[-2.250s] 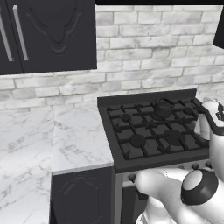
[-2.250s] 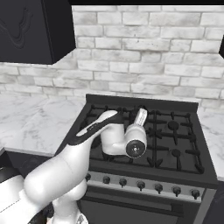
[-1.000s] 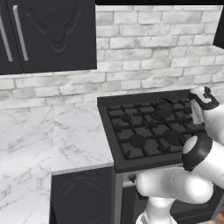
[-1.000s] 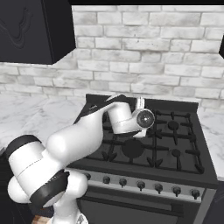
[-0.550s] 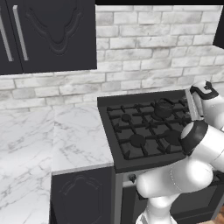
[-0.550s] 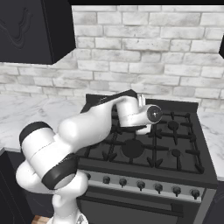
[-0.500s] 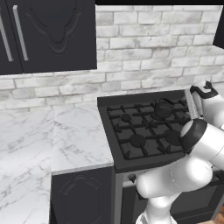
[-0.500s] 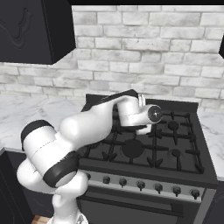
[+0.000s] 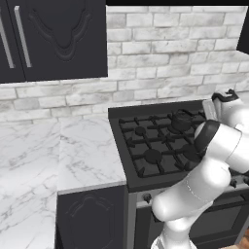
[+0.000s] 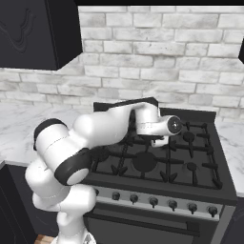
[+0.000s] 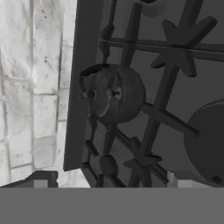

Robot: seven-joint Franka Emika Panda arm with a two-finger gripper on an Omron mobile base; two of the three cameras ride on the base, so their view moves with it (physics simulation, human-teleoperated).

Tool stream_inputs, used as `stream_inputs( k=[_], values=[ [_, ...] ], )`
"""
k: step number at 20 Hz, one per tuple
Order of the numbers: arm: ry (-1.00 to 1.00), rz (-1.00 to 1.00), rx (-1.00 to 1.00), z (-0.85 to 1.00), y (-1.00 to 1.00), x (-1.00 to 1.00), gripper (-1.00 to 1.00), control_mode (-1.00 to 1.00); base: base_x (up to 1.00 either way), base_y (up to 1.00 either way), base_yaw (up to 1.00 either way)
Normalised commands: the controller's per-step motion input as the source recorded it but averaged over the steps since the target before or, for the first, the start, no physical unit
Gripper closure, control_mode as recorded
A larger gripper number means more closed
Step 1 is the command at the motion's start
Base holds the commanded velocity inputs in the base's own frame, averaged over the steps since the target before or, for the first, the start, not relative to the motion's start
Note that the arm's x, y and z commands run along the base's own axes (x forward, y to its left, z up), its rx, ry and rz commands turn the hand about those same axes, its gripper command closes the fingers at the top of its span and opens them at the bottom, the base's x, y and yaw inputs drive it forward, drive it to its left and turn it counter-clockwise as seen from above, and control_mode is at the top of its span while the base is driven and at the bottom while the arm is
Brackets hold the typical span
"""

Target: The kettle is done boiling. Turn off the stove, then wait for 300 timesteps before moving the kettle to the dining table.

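The small black kettle [image 11: 113, 94] stands on a rear burner of the stove [image 11: 175, 57], close to the stove's back edge and the brick wall. In the left base view the kettle [image 9: 181, 121] sits on the far grate of the stove [image 9: 155, 146]. My gripper [image 11: 109, 179] hangs open above the grates, its two tips wide apart with nothing between them, and the kettle lies ahead of it at some distance. My hand [image 10: 159, 125] hovers over the back of the stove [image 10: 157, 167]. The dining table is out of view.
A row of dark knobs [image 10: 153, 201] runs along the stove's silver front strip. Marble counter [image 9: 63, 155] lies left of the stove, with black upper cabinets [image 9: 53, 39] above it. A white brick wall [image 10: 157, 62] stands behind.
The arm has swung further over the stove toward its back, with the hand shifting slightly to the right. The jaws have stayed open. The kettle has not moved.
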Motion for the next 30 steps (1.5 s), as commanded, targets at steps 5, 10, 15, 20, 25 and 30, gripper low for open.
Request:
stream_inputs(
  k=[5,10,15,20,25,30],
  values=[
    [0.00,0.05,-0.04,0.00,0.00,0.26,-1.00,-1.00,0.00,0.00,0.00],
    [0.00,0.05,-0.03,0.00,0.00,0.27,-1.00,-1.00,0.00,0.00,0.00],
    [0.00,0.00,0.00,0.00,-0.08,0.24,-1.00,-1.00,0.00,0.00,0.00],
    [0.00,0.00,0.00,-0.04,-0.09,0.32,-1.00,-1.00,0.00,0.00,0.00],
    [0.00,0.00,0.00,-0.16,-0.09,0.34,-1.00,-1.00,0.00,0.00,0.00],
    [0.00,0.00,0.00,-0.26,-0.13,0.31,-1.00,-1.00,0.00,0.00,0.00]
  ],
)
